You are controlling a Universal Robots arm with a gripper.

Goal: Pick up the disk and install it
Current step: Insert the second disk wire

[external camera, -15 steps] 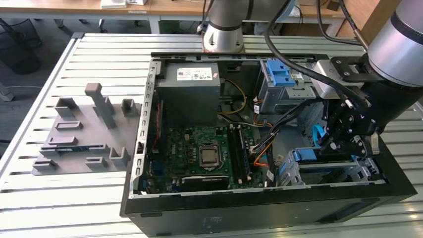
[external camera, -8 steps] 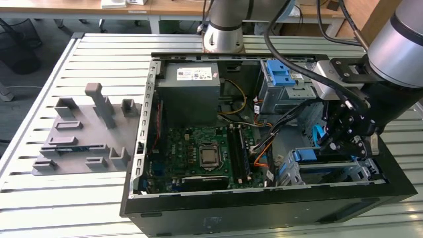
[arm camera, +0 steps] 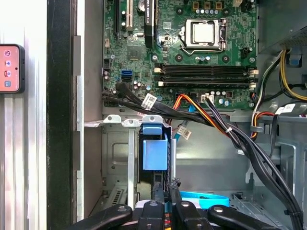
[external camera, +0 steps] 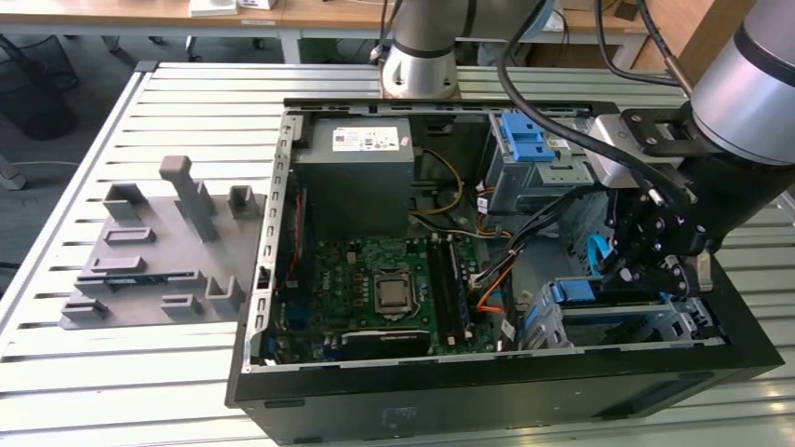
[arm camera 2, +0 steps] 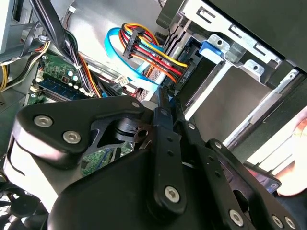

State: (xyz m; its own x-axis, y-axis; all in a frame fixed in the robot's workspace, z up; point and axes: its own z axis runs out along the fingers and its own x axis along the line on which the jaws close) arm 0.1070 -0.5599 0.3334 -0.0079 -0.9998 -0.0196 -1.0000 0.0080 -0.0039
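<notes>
The gripper [arm camera: 166, 191] is down inside the case [external camera: 497, 396], fingers pressed together on the disk's [arm camera: 155, 154] blue edge. The disk stands in its bay [arm camera: 117, 158], so this looks like the installing step; it needs a straight, gentle push.

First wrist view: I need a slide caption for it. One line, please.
Gripper lowered into the open computer case, fingertips close together at the blue-framed disk standing in the drive cage below the motherboard.

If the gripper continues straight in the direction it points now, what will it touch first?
Probably the blue carrier of the disk standing in the drive cage, directly ahead of the gripper in the first wrist view; depth is unclear.
</notes>
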